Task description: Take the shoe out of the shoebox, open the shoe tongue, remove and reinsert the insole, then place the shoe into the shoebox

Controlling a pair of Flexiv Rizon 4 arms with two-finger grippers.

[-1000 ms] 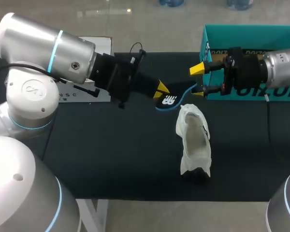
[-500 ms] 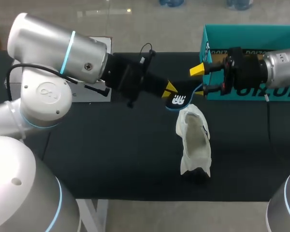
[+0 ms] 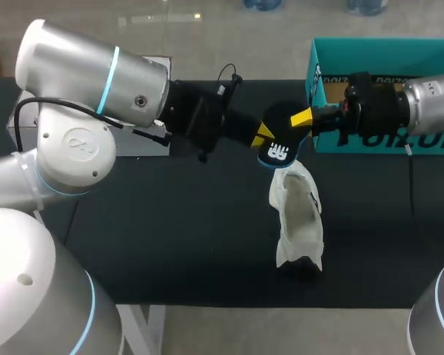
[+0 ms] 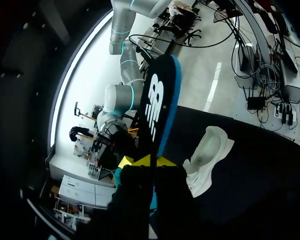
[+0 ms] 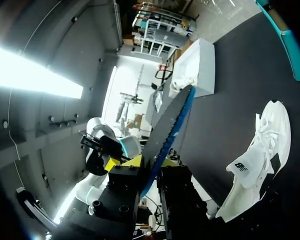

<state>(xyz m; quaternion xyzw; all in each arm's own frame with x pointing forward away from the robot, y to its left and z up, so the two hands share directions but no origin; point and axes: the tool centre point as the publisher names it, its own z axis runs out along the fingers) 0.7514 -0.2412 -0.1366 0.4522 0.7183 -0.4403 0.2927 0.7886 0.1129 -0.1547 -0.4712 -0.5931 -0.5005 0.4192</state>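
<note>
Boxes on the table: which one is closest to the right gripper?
The teal box, open-topped, at the far right, with the right gripper just beside its near corner. The white box stands at the far left, well away from that gripper.

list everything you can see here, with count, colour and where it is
insole: 1, black with a blue edge and a white logo, held up over the table between both tools
shoe: 1, white, lying on the table just in front of the insole
shoebox: 1, teal, open, far right of the table
white box: 1, far left of the table, partly hidden by the left arm
table: 1, black top
left arm: 1, silver and black, coming in from the left
right arm: 1, silver and black, coming in from the right
left tool: 1, yellow tips, shut on the insole
right tool: 1, yellow tips, shut on the insole
</note>
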